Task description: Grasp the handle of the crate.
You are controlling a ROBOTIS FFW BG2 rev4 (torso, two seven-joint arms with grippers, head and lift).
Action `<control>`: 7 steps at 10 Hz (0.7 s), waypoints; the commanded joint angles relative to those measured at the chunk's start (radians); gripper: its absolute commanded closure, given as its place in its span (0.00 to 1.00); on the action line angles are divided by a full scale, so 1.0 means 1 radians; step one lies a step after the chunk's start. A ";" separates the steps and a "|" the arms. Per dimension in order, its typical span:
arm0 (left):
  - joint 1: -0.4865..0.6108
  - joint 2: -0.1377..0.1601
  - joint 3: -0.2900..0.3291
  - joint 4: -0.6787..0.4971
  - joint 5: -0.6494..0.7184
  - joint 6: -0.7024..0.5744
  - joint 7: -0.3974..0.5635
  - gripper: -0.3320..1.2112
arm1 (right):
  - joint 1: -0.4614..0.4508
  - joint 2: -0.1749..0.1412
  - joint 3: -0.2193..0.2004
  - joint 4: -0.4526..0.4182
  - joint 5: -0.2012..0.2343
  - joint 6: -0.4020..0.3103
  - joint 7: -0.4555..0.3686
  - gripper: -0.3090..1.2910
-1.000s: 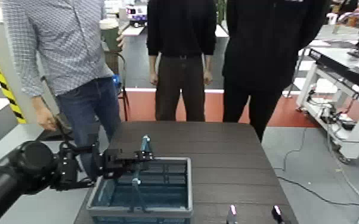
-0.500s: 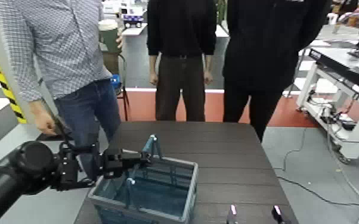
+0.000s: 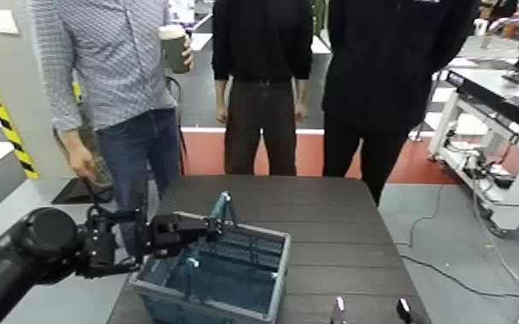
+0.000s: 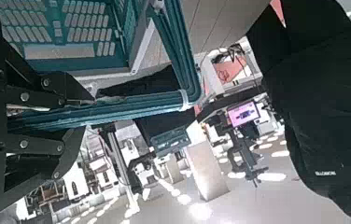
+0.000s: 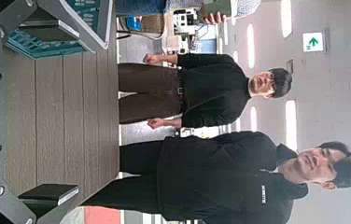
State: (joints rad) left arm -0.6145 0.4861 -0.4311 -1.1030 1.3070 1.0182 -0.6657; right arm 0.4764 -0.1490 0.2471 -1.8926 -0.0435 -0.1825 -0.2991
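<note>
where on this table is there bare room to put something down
Bare wood lies between the crate and the table's far edge, and along its right side beyond the crate. The near left is crowded: the left gripper holds the handle there.

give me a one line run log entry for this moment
left end effector: shut on handle | crate: tilted, one side off table | right end effector: open, low, idle

The crate [image 3: 215, 280] looks like plastic, grey rim over teal slatted walls, and its handle [image 4: 118, 105] is ribbed teal plastic. The table [image 3: 332, 224] is dark matt wood planking.
</note>
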 commanded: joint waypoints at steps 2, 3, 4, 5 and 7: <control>0.139 -0.009 0.135 -0.216 0.026 0.036 0.118 0.99 | 0.011 0.008 -0.011 0.000 0.005 -0.021 -0.018 0.29; 0.188 -0.017 0.178 -0.288 0.051 0.049 0.210 0.99 | 0.013 0.008 -0.012 -0.005 0.010 -0.021 -0.018 0.29; 0.236 -0.024 0.218 -0.362 0.066 0.060 0.295 0.99 | 0.013 0.009 -0.014 -0.007 0.010 -0.021 -0.018 0.29; 0.283 -0.035 0.252 -0.440 0.094 0.065 0.380 0.99 | 0.014 0.011 -0.015 -0.010 0.011 -0.020 -0.023 0.29; 0.348 -0.053 0.279 -0.538 0.172 0.077 0.486 0.99 | 0.016 0.012 -0.015 -0.011 0.017 -0.020 -0.032 0.29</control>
State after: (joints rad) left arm -0.2827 0.4366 -0.1562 -1.6184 1.4594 1.0930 -0.1777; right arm 0.4921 -0.1373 0.2309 -1.9034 -0.0276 -0.2024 -0.3305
